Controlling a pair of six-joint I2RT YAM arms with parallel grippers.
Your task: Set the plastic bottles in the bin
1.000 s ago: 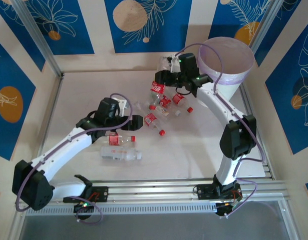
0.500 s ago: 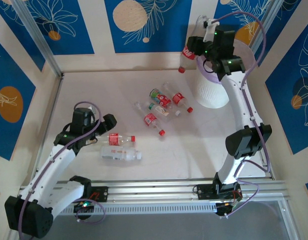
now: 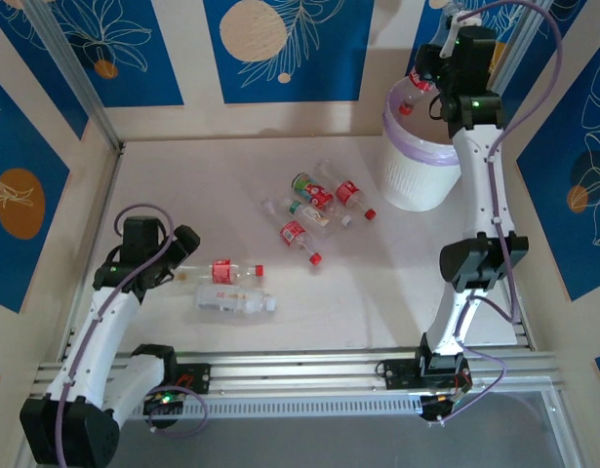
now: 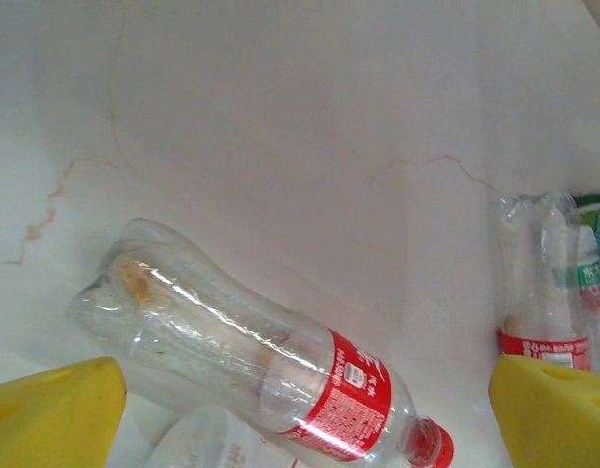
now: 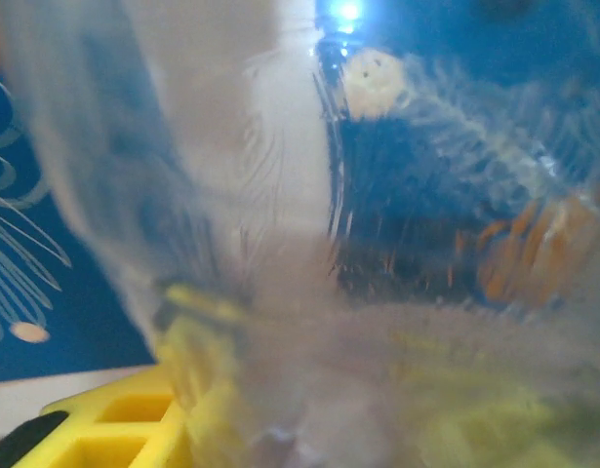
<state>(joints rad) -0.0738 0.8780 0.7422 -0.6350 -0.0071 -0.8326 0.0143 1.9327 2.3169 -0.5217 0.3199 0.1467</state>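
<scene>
High above the bin point(image 3: 409, 183), a white ribbed bucket with a lilac bag over its rim, my right gripper point(image 3: 428, 86) is shut on a clear plastic bottle point(image 3: 413, 97), red cap pointing down-left. That bottle point(image 5: 280, 244) is a blur right against the yellow fingers point(image 5: 104, 424) in the right wrist view. My left gripper point(image 3: 180, 255) stands open at the left of the table, just left of a red-labelled bottle point(image 3: 226, 271). The same bottle point(image 4: 280, 361) lies below and beyond the spread yellow fingertips point(image 4: 56, 409) of the left gripper point(image 4: 304, 419), untouched.
A label-less clear bottle point(image 3: 236, 302) lies just nearer than the red-labelled one. Several bottles point(image 3: 314, 205) are clustered mid-table, one green-labelled point(image 3: 301, 183); two show at the right edge point(image 4: 543, 292) in the left wrist view. Blue patterned walls and metal posts enclose the table.
My right arm carried its bottle from the central cluster up and right to above the bin. The left arm drew back to the left, away from the cluster, its gripper staying open.
</scene>
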